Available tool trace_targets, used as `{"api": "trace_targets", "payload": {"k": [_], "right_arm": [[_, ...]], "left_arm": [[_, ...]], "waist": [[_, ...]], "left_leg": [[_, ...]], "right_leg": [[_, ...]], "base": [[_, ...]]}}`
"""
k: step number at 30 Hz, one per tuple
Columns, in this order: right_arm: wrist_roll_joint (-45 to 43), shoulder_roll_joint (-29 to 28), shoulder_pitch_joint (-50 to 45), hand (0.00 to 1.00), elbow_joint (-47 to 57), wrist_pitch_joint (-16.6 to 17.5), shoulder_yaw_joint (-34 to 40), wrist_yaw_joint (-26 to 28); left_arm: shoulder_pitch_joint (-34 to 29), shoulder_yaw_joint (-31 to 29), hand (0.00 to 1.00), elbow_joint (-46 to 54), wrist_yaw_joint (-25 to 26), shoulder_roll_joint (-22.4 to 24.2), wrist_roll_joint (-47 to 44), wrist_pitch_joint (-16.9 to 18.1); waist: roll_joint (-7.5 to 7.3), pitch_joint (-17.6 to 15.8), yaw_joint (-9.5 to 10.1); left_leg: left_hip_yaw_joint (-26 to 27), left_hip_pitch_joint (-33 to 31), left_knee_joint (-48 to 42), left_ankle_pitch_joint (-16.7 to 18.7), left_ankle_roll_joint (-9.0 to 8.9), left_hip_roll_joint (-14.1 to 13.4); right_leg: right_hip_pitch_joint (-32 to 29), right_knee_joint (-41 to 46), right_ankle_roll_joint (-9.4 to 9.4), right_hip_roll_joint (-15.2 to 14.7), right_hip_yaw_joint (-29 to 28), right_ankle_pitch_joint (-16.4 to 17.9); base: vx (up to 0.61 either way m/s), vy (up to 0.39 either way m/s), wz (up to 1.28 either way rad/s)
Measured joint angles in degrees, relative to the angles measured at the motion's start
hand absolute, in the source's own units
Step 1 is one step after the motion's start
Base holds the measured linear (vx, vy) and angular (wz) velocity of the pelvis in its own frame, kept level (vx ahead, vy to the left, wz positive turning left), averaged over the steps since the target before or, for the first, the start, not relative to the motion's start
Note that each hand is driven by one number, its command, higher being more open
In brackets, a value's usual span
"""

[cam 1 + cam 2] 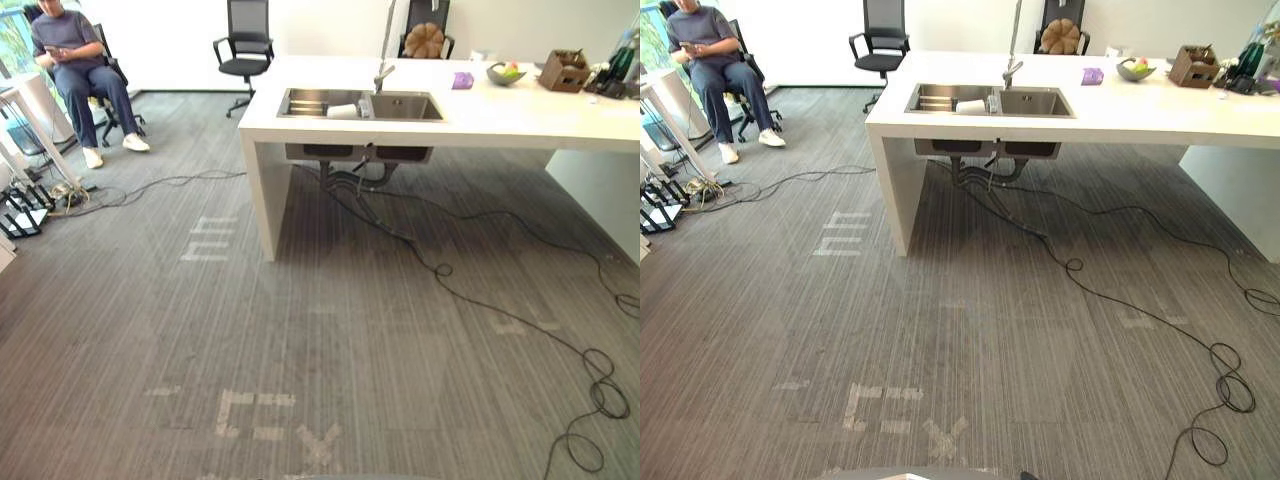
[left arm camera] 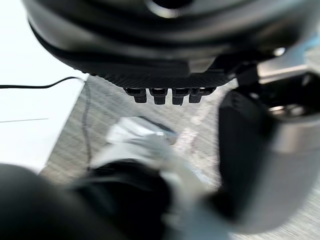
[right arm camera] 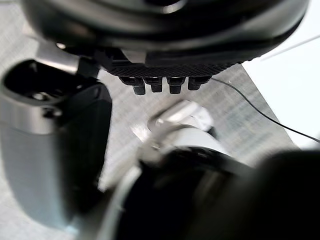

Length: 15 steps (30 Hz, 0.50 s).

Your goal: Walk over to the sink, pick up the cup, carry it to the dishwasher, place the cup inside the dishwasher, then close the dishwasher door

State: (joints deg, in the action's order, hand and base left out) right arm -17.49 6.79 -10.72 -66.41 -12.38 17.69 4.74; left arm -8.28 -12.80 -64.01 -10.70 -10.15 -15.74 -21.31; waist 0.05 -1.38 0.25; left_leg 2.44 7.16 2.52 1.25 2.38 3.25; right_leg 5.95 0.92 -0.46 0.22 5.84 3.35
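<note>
The walk to the sink seems to be the step in hand. Open carpet [image 1: 300, 330] runs toward 12 o'clock, ending at the counter [image 1: 520, 115] edge and its leg. A person [image 1: 75, 60] sits at 10. Cables [image 1: 480, 300] trail from 12 to 4 and are best skirted. The sink [image 1: 400, 105] is at 12, with the cup [image 1: 342, 111] inside by the divider. Left hand [image 2: 165, 40] and right hand [image 3: 165, 35]: both released
</note>
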Motion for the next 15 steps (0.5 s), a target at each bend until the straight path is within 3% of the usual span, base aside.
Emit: {"api": "trace_targets", "payload": {"k": [1, 5, 15], "right_arm": [[2.48, -0.1, 1.21, 1.0, 0.04, 2.09, -0.58, -1.12], [6.49, -0.29, 3.67, 1.0, 0.53, 4.3, -2.08, -1.53], [6.09, -0.28, 6.23, 1.0, 1.19, 2.39, -2.5, 2.47]], "left_arm": [[0.98, 1.4, 1.0, -0.09, -0.38, 0.19, 0.05, 0.39], [2.37, 3.9, 1.0, 0.07, -2.7, 1.25, 0.24, 2.49], [2.87, 5.53, 1.0, 0.21, -0.41, 1.22, 2.43, 7.11]], "waist": [[-0.11, -0.02, -0.05], [-0.21, 0.09, 0.15], [-0.21, -0.92, 0.14]], "left_leg": [[0.02, 1.14, 0.78, -0.13, -0.12, 0.0], [-0.05, 1.51, 1.38, -0.15, -0.15, 0.02], [-0.13, 2.0, 2.0, -0.13, -0.19, -0.04]], "right_leg": [[0.89, -0.31, 0.04, 0.03, 0.28, 0.0], [1.3, -1.01, 0.22, 0.04, 0.69, -0.08], [1.61, -1.44, 0.9, 0.16, 1.14, -0.04]], "base": [[0.0, 0.0, 0.0], [0.0, 0.0, 0.0], [0.0, 0.0, 0.0]]}}
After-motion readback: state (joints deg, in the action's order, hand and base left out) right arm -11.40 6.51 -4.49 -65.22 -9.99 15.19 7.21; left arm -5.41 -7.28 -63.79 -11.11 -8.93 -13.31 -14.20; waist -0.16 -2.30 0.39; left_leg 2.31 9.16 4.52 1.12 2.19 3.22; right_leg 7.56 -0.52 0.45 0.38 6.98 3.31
